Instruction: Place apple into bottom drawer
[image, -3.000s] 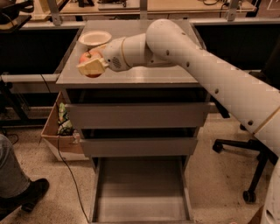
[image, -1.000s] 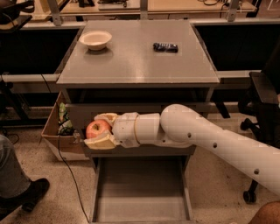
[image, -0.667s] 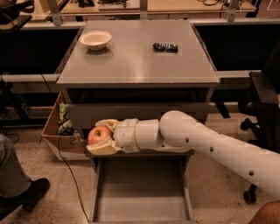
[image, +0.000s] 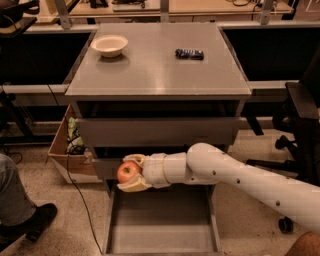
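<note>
The red-orange apple (image: 128, 172) sits between the fingers of my gripper (image: 131, 173), which is shut on it. The gripper hangs in front of the middle drawer's front panel, at the cabinet's left side, above the back left part of the bottom drawer (image: 162, 234). The bottom drawer is pulled out, a wide shallow grey tray with a bare floor. My white arm (image: 240, 177) reaches in from the right.
On the cabinet top (image: 155, 75) stand a cream-white bowl (image: 109, 45) at the back left and a small dark packet (image: 189, 53) at the back right. A cardboard box (image: 67, 150) sits on the floor left of the cabinet. A person's leg and shoe (image: 22, 210) are at the lower left. A black chair (image: 300, 120) stands right.
My gripper has carried the apple down from the cabinet top past the upper drawer fronts, to just above the open bottom drawer, and still holds it.
</note>
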